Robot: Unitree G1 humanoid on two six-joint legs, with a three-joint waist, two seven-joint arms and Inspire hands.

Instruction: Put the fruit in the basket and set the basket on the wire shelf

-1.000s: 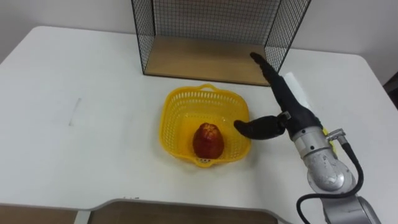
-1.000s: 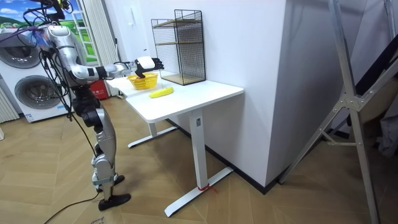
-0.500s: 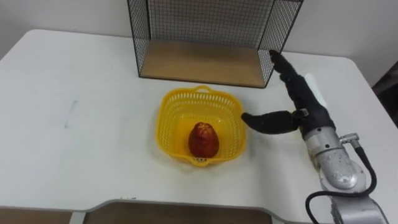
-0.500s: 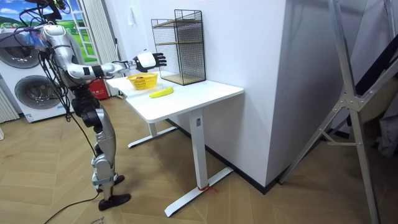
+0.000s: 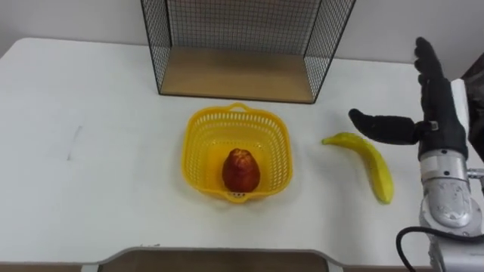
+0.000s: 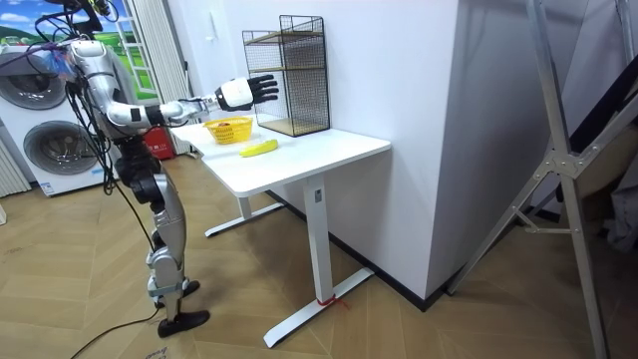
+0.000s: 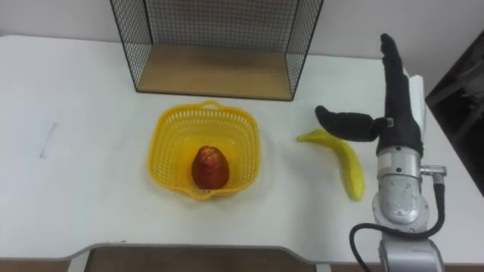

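Observation:
A yellow plastic basket (image 5: 195, 143) (image 7: 164, 138) sits on the white table, just in front of the wire shelf (image 5: 234, 75) (image 7: 212, 72). Inside it lies a red fruit (image 5: 240, 169) (image 7: 210, 167). A yellow banana (image 5: 372, 166) (image 7: 344, 162) lies on the table to the basket's right. My right hand (image 5: 435, 113) (image 7: 397, 106) hovers above the banana's right side, open, fingers straight and pointing away, thumb stretched left over the banana, holding nothing. In the room view the same hand (image 6: 251, 92) is raised above the table near the basket (image 6: 228, 130) and banana (image 6: 258, 148).
The white table (image 5: 98, 113) has bare room left of the basket, and its front edge runs close below the basket. The shelf's wooden floor is open toward me. In the room view I stand at the table's long front side, washing machines (image 6: 40, 130) behind me.
My right hand has lifted and swung right, away from the basket's rim, uncovering the banana. The camera has shifted, so the whole scene sits further left.

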